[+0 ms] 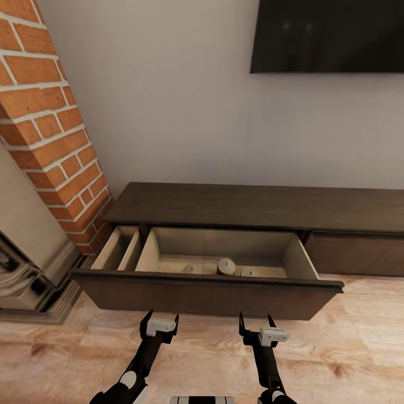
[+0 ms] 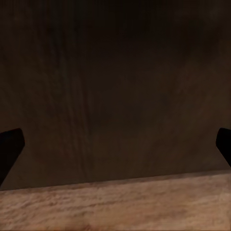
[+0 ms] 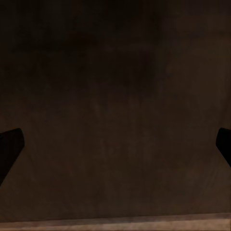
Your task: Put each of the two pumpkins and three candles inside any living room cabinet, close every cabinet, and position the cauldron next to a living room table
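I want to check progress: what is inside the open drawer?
In the drawer, grey-beige candles stand near the front. The drawer front hides their bases and the floor nearest it.

The scene is seen from high up by the head camera, which is tilted forward and down at the open drawer (image 1: 207, 292) of the dark cabinet (image 1: 252, 205), the wall and the wood floor (image 1: 359, 336). Each wrist camera is held very close to the dark drawer front (image 2: 115, 86) (image 3: 115, 96) and is pointed straight at it. That front and a strip of floor (image 2: 115, 207) are shared with the head view.
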